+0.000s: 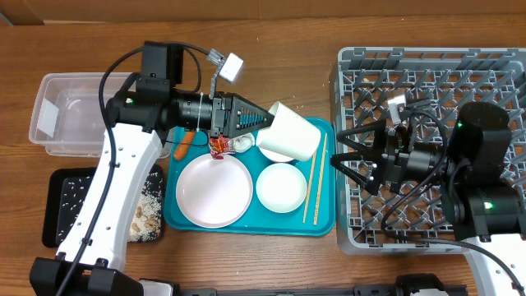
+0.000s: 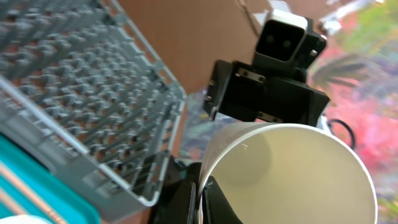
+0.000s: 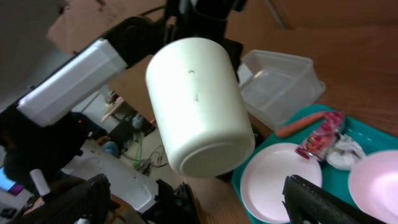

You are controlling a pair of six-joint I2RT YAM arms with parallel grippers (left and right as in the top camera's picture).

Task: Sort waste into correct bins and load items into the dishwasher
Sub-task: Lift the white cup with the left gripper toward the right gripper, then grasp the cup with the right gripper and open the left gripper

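Note:
My left gripper (image 1: 267, 120) is shut on the rim of a white cup (image 1: 292, 131) and holds it tilted above the teal tray; the rim pinch shows in the left wrist view (image 2: 202, 198). Two bowls, the plate (image 1: 215, 189) and the chopsticks (image 1: 315, 181) lie in the tray. The red wrapper (image 1: 220, 146), tissue ball (image 1: 245, 143) and carrot (image 1: 182, 146) sit under the left arm. My right gripper (image 1: 349, 156) is open and empty over the left edge of the grey dish rack (image 1: 427, 82), facing the held cup (image 3: 199, 106).
The teal tray (image 1: 246, 224) lies at the centre. The clear tub (image 1: 74, 115) stands at the far left, with the black tray (image 1: 70, 205) of rice in front of it. The left arm crosses above the black tray and the teal tray's left edge.

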